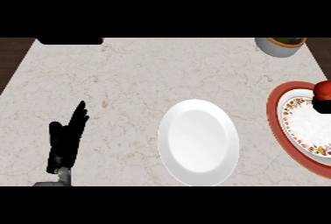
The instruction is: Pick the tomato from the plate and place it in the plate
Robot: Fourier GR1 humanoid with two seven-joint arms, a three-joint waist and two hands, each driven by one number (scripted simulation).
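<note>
Tomato [323, 89]: at the view's right edge, over the red-rimmed plate [276, 114]; a dark shape just under it may be the right hand, fingers unreadable.
Left hand [66, 141]: open, resting, far off.
White plate [198, 142]: between them, left of the tomato.
</note>
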